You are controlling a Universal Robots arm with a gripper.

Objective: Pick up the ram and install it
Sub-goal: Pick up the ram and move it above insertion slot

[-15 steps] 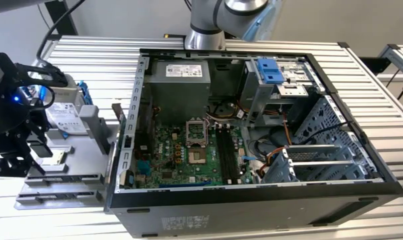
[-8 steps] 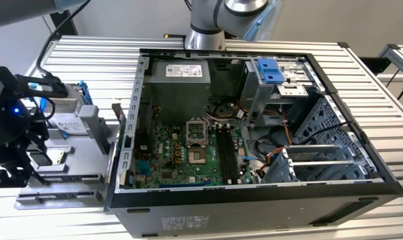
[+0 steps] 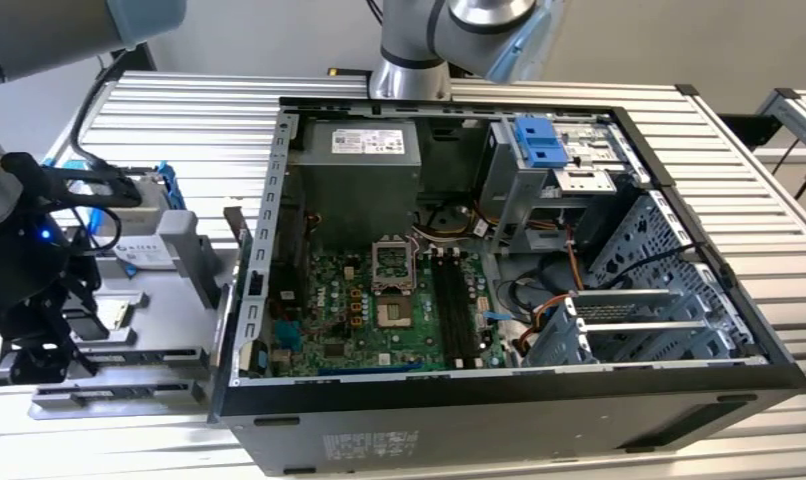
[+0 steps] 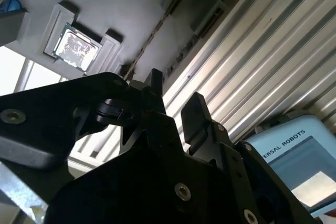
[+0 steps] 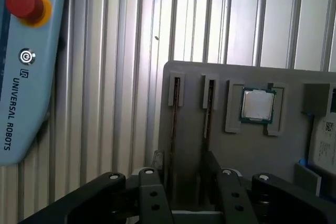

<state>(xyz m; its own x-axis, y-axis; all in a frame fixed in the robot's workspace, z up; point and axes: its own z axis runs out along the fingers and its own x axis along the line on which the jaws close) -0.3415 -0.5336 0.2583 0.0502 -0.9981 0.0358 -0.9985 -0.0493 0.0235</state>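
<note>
The ram shows as two thin sticks standing edge-on in narrow slots of a grey parts holder. In the first wrist view my gripper hangs just above the holder, open, its black fingers on either side of the sticks' near ends and touching neither. In the second wrist view one stick runs away from the open gripper. The exterior view has the arm's black wrist over the holder at the exterior view's left, beside the open computer case, whose motherboard has long black slots.
A small square silver chip sits in a recess of the holder next to the sticks. A hard drive in a blue frame lies at the holder's far end. A teach pendant with a red button rests on the ribbed metal table.
</note>
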